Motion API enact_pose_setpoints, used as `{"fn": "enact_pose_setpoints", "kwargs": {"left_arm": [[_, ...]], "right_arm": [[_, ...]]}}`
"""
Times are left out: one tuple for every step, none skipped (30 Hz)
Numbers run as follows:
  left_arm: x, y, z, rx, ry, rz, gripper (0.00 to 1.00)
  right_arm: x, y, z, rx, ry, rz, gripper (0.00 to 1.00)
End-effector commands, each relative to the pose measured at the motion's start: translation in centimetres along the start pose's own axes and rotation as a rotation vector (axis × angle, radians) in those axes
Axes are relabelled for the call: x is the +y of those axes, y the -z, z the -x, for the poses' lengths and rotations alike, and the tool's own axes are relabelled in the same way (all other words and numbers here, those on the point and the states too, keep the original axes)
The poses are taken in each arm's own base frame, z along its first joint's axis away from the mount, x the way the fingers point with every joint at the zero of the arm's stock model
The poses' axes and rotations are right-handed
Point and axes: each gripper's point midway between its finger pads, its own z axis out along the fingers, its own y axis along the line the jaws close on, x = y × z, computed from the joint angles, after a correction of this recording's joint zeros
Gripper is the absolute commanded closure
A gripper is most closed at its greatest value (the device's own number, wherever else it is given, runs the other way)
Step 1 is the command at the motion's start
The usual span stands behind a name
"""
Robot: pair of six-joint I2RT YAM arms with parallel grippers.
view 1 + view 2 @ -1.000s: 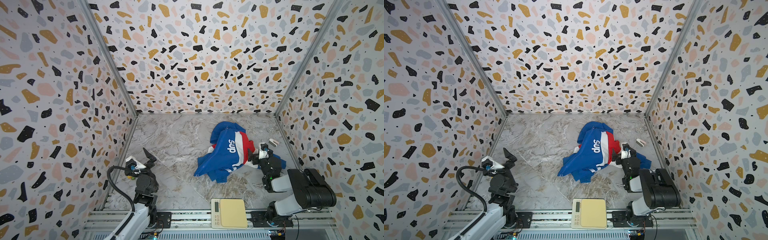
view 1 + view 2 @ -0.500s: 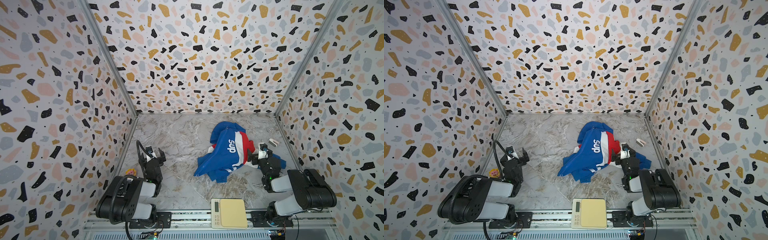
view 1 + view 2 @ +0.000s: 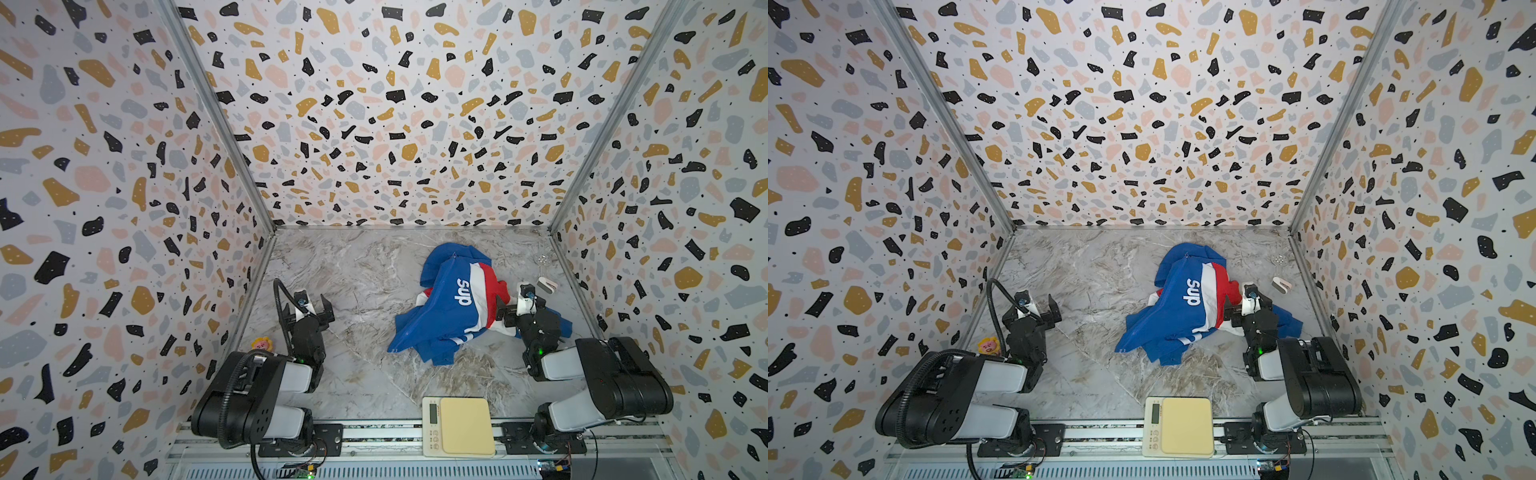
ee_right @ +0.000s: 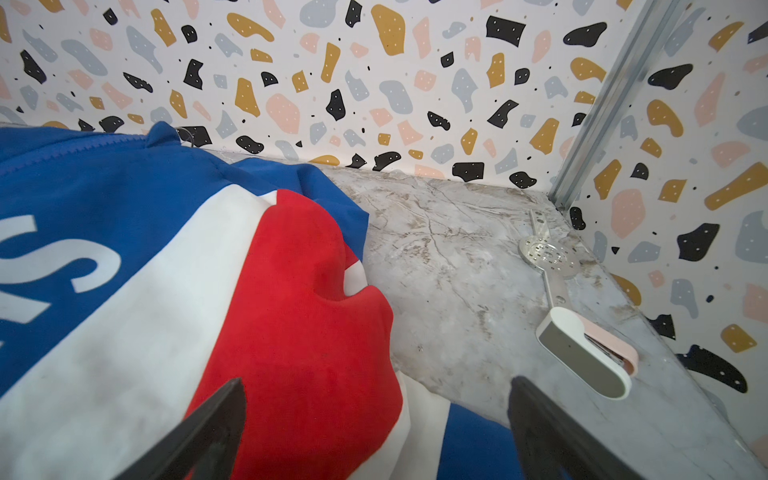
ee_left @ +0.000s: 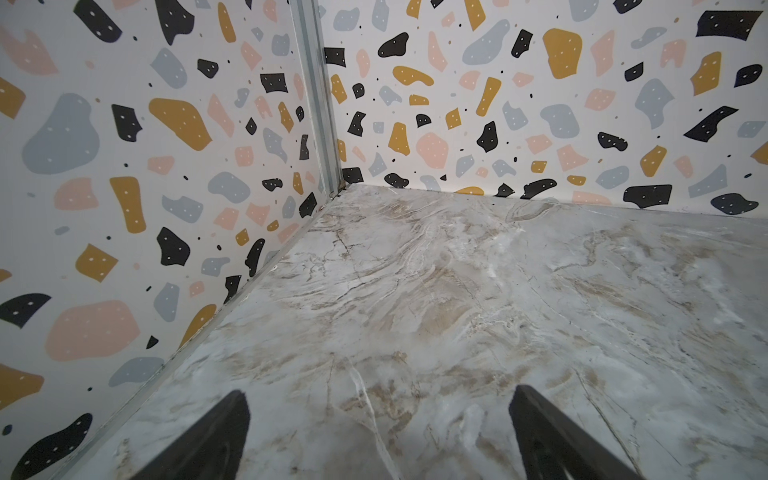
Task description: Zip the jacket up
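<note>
Your left arm (image 3: 253,399) and right arm (image 3: 615,382) were the same build: fat black drum joints joined by white shells. The left drum's end face had a ring of small holes. A ribbed black hose (image 3: 277,293) ran along the left arm. Each wrist carried a small white camera mount (image 3: 527,303). The left hand (image 3: 307,309) and right hand (image 3: 521,313) had dark, tapering fingers (image 5: 208,440). A green light (image 3: 539,351) glowed on the right forearm. Both arms stood on black base plates (image 3: 328,436).
</note>
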Motion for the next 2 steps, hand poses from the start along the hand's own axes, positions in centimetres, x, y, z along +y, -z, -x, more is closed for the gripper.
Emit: {"fn": "enact_pose_setpoints", "kwargs": {"left_arm": [[-0.29,-0.40,1.57,-0.045,0.010,-0.007,0.00],[-0.27,-0.39,1.50,-0.042,0.008,-0.007,0.00]], "right_arm": [[-0.39,-0.32,0.95,-0.023,-0.012,-0.018,0.01],[-0.43,-0.32,0.92,-0.023,-0.012,-0.019,0.01]]}}
